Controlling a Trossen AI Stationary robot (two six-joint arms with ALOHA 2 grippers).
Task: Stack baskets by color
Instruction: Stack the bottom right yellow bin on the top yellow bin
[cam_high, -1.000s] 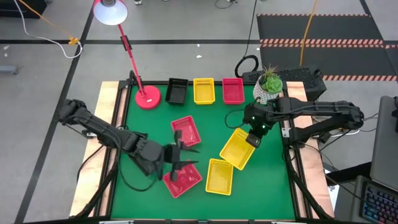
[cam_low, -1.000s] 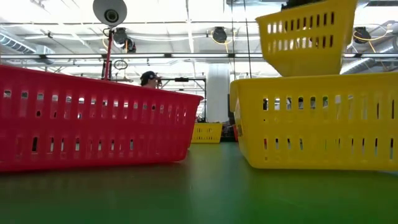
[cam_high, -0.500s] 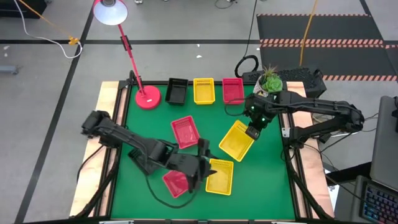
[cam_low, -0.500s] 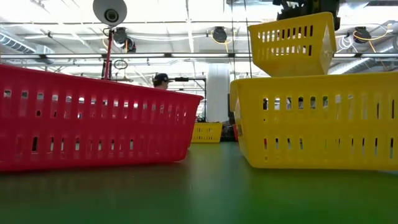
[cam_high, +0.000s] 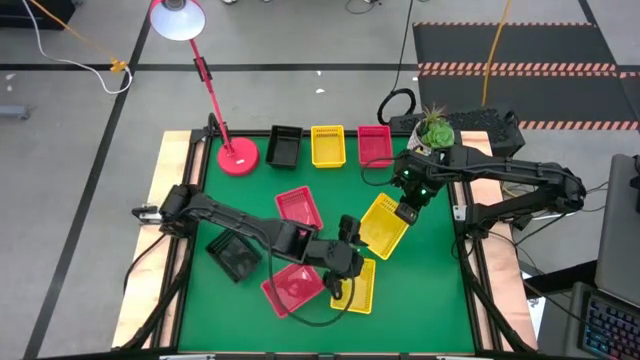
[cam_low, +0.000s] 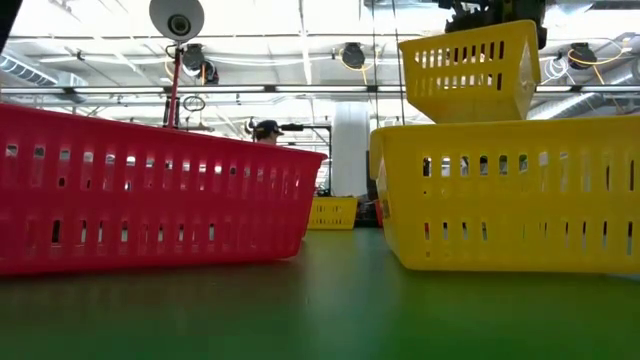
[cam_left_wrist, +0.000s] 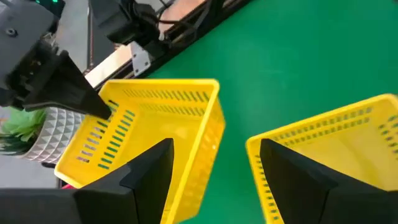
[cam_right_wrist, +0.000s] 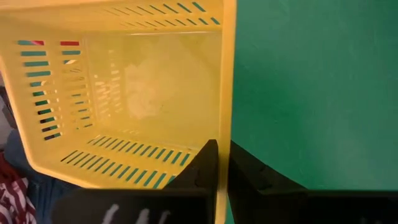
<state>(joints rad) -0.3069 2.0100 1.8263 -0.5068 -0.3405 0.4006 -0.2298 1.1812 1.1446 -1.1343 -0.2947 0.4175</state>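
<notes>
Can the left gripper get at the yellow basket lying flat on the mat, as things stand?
Probably yes. The left gripper is open and empty, right beside the flat yellow basket, whose rim shows bare past its fingers. The right gripper holds the other yellow basket up nearby, apparently clear.

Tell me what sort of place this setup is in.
Probably a robotics lab or workshop in a large industrial hall: a green-topped table with two mounted arms, striped hazard tape and loose cables on the grey floor, and ceiling pipes with hanging lights beyond.
</notes>
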